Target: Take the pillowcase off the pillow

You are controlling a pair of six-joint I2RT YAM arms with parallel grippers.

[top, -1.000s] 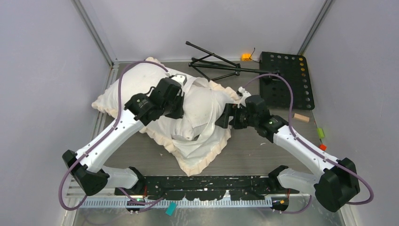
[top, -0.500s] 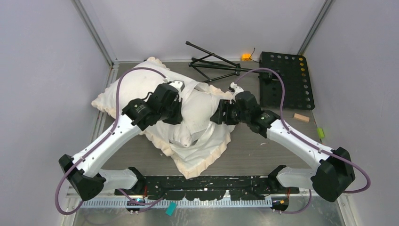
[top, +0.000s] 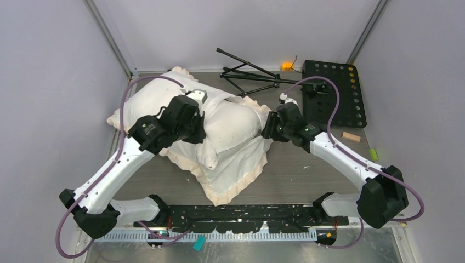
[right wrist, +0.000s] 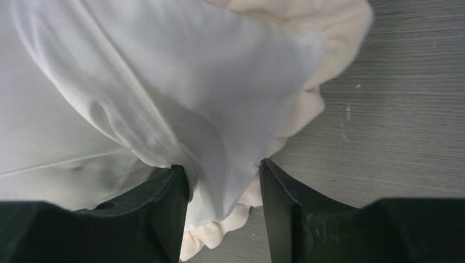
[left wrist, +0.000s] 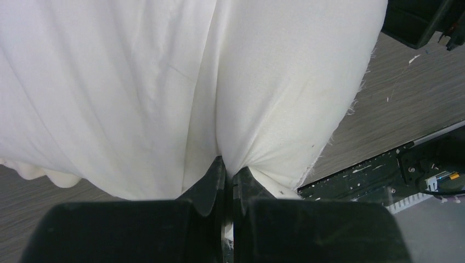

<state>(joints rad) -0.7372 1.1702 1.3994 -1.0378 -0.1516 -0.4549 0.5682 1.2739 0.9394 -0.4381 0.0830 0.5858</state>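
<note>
The pillowcase (top: 241,167) lies cream face up on the table, its ruffled frill (top: 233,189) around it. The plump off-white pillow (top: 233,123) bulges out of its middle. My left gripper (top: 197,126) is on the pillow's left side. In the left wrist view it (left wrist: 228,167) is shut on a fold of the white pillow with a frayed edge. My right gripper (top: 270,127) is at the right frill. In the right wrist view it (right wrist: 224,170) is open, with thin white pillowcase fabric (right wrist: 219,98) and frill (right wrist: 329,66) between its fingers.
A folded black tripod (top: 247,71) lies at the back. A black perforated board (top: 332,93) is at the back right, with an orange part (top: 286,66) next to it. A wooden block (top: 351,137) and small green (top: 373,154) and red (top: 376,171) pieces sit at the right.
My left gripper has moved left with the fabric in it. My right gripper has moved right and back to the frill. The crumpled fabric over the pillow has pulled smooth.
</note>
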